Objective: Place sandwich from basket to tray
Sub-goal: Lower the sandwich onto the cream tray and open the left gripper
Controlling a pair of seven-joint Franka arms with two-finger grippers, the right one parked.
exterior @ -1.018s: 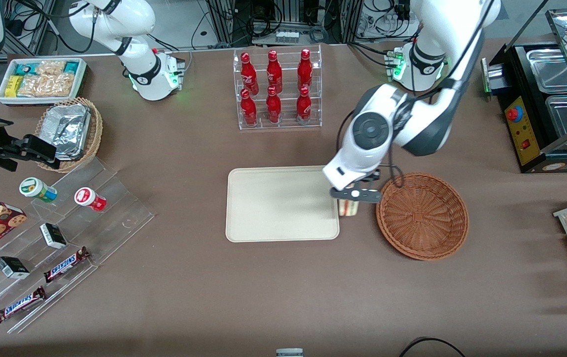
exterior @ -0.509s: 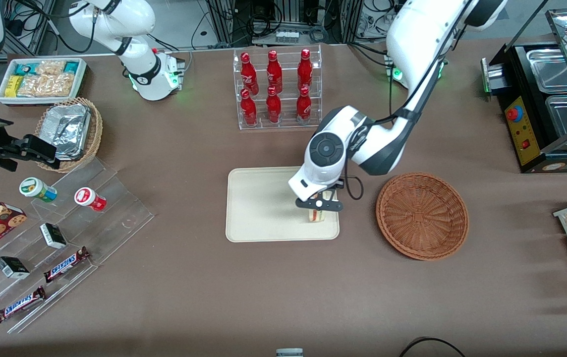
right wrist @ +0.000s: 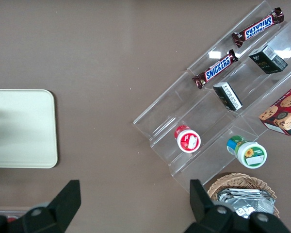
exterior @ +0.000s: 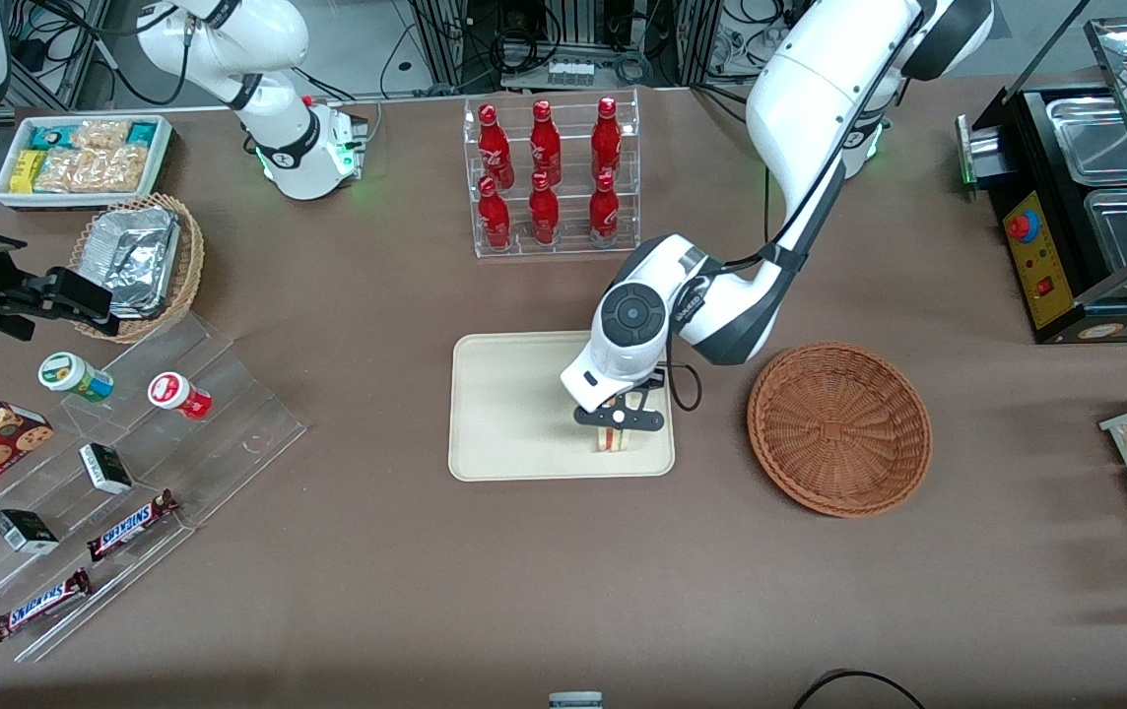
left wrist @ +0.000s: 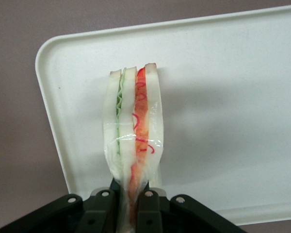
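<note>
The gripper (exterior: 620, 420) is clamped on the plastic-wrapped sandwich (left wrist: 132, 131), its fingers (left wrist: 103, 212) pinching the wedge's narrow end so the bread layers hang edge-down, presumably for a clean set-down; the sandwich (exterior: 614, 439) sits low over the tray (exterior: 514, 404), near the tray edge closest to the front camera, toward the working arm's end; the wicker basket (exterior: 839, 427) lies empty beside the tray; lowering and release appear to remain.

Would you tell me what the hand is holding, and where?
The hand over the tray pinches the sandwich at one narrow end.
</note>
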